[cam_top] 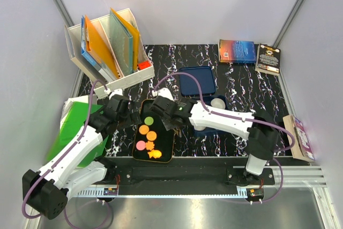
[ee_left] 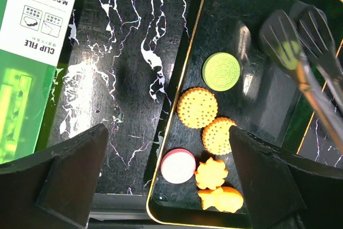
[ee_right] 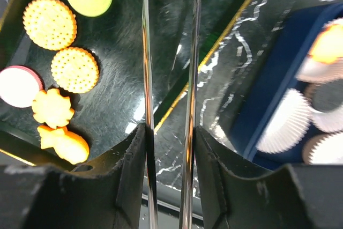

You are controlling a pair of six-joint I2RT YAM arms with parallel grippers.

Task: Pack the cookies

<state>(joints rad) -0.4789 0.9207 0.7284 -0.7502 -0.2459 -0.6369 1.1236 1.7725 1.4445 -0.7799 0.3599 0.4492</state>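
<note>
While poised above the black tray (cam_top: 166, 140), clasps metal tongs (ee_left: 289, 46) in right gripper (ee_right: 169, 132). Holds left gripper (ee_left: 167, 132) wide open left of six cookies (ee_left: 197, 107).

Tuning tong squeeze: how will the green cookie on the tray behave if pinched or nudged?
The green cookie looks thin and moulded, so probably light and stiff. Lying flat on the glossy tray, it will likely slide, not roll, if nudged. Its low edge gives the tongs little bite, so it may slip.
</note>
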